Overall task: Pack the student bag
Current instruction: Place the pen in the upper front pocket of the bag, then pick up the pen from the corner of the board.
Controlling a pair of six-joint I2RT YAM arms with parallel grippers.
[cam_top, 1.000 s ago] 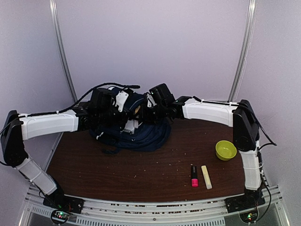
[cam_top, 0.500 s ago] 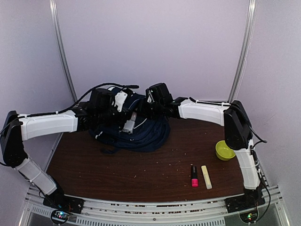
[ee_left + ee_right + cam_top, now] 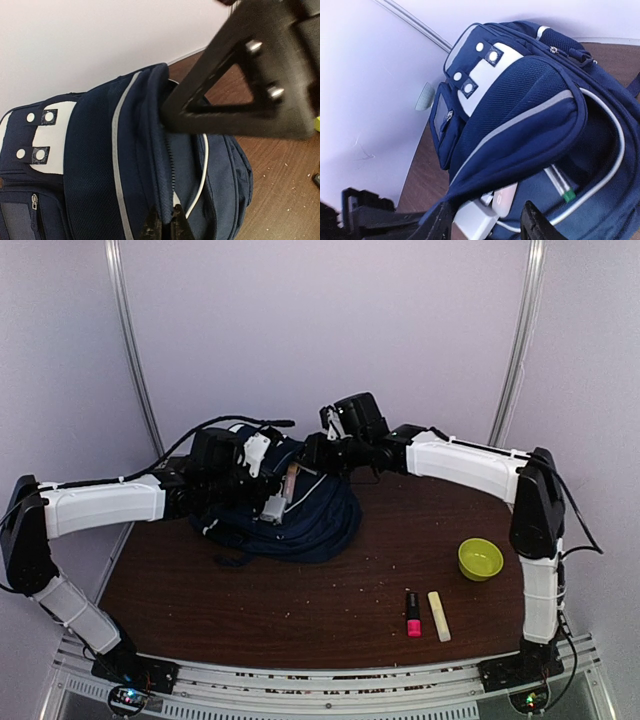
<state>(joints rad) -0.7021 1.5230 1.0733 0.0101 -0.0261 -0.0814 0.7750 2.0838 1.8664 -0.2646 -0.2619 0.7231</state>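
The navy student bag [image 3: 320, 520] lies at the back of the table with its top flap raised. My left gripper [image 3: 275, 508] is shut on the flap's zipper edge, which shows in the left wrist view [image 3: 165, 227] on the bag [image 3: 90, 165]. My right gripper [image 3: 312, 455] hovers just above the bag's opening, open and empty. In the right wrist view it [image 3: 487, 225] faces the bag [image 3: 520, 100]. Under the flap I see a white pen with a green band [image 3: 560, 187] and a pale flat item [image 3: 507, 197]. The right gripper's black body [image 3: 240, 90] fills the left wrist view's upper right.
A lime-green bowl [image 3: 480, 558] stands at the right of the brown table [image 3: 250, 600]. A pink marker [image 3: 412, 613] and a pale yellow marker [image 3: 439, 615] lie side by side near the front right. The wall is close behind the bag.
My right gripper has risen and drawn back to the right, away from the bag's opening. The left gripper still holds the flap, and the bag's shape looks the same.
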